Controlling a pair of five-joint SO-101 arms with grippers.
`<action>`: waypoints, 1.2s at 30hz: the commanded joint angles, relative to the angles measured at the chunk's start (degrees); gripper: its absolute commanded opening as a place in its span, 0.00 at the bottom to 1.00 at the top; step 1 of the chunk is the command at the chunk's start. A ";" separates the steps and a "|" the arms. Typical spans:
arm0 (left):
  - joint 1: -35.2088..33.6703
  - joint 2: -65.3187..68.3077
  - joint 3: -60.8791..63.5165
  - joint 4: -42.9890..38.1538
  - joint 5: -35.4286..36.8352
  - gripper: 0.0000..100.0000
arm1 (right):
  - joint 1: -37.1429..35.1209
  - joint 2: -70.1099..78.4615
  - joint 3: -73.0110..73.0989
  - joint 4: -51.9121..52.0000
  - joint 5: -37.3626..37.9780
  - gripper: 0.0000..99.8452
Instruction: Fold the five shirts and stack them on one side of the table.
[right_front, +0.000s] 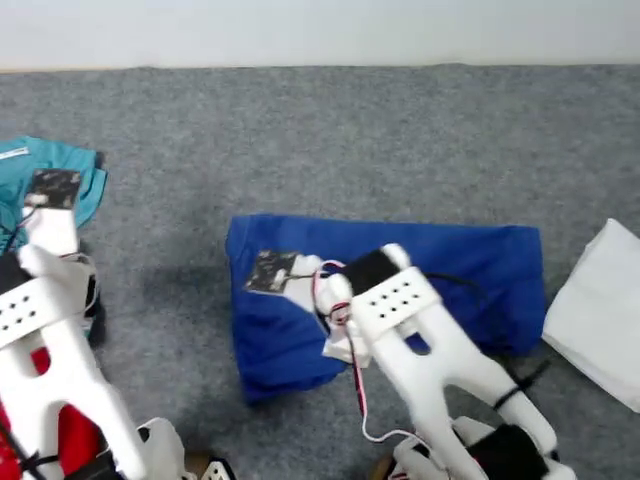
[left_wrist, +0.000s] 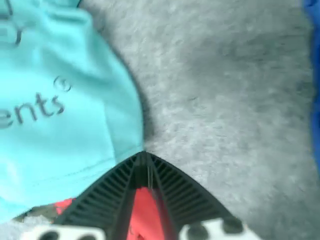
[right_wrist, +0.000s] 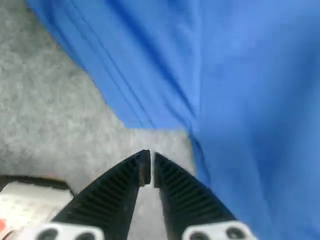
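shirt (right_front: 480, 265) ctr | 2nd shirt (right_front: 85, 185) far L | 3rd shirt (right_front: 600, 310) R edge

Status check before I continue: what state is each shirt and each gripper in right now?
Blue shirt: folded into a rough rectangle, flat mid-table.
Teal shirt: at the table's left edge, fold unclear.
White shirt: folded, at the right edge.
Red cloth: mostly hidden under the left arm, fold cannot be told.
Left gripper: shut, holding the teal shirt's edge.
Right gripper: shut, holding nothing, at the blue shirt's edge.
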 joint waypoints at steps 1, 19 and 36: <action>-4.75 -1.58 1.45 -3.78 0.62 0.00 | -2.86 3.91 -0.53 -2.42 0.35 0.21; -11.16 -1.41 9.45 -12.57 0.53 0.00 | -16.04 9.71 2.11 -11.56 -1.76 0.33; -11.08 -1.41 9.54 -13.10 0.53 0.00 | -22.99 16.13 2.99 -15.08 -5.19 0.33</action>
